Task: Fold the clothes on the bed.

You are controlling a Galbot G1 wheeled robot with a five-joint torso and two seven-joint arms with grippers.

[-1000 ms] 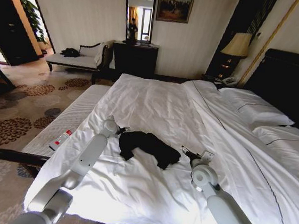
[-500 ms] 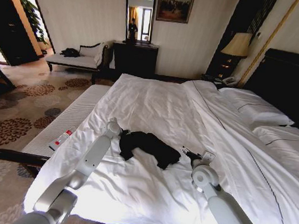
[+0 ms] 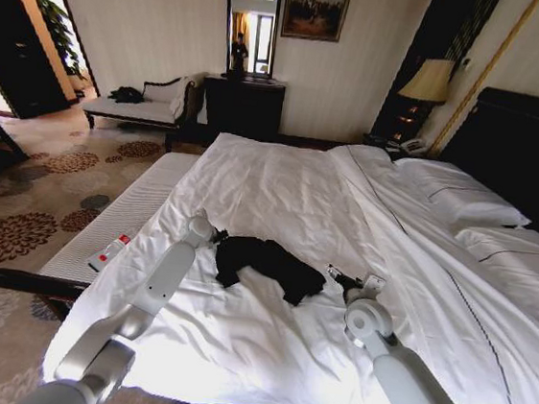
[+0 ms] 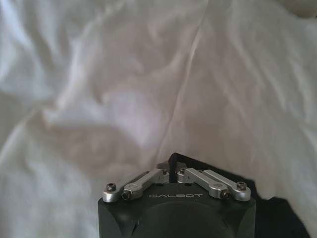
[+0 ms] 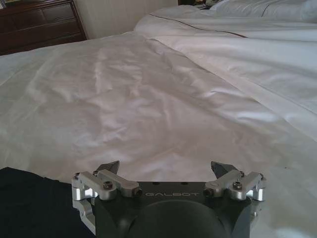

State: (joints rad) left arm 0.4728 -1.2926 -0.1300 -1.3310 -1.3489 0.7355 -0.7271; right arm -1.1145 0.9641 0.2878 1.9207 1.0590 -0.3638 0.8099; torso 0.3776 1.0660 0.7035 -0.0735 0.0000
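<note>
The clothes point(image 3: 268, 265) are one crumpled black T-shirt, lying in a heap on the white bed point(image 3: 281, 179) near its foot. My left gripper point(image 3: 220, 236) sits at the heap's left edge. In the left wrist view this gripper point(image 4: 172, 161) is shut, its tips pinching the edge of the black fabric point(image 4: 280, 218). My right gripper point(image 3: 335, 273) rests a short way off the heap's right edge. The right wrist view shows it point(image 5: 164, 168) open above the sheet with nothing between its fingers, and the shirt point(image 5: 29, 198) off to one side.
White pillows point(image 3: 463, 198) lie against the dark headboard point(image 3: 536, 143) at the right. A padded bench point(image 3: 123, 216) along the bed's left side carries a small red-and-white remote point(image 3: 108, 251). A chaise point(image 3: 140, 106), dresser point(image 3: 244, 103) and lamp point(image 3: 427, 81) stand by the far wall.
My left arm shifted slightly and its gripper shut on the shirt's edge. The shirt and the right gripper have stayed where they were.
</note>
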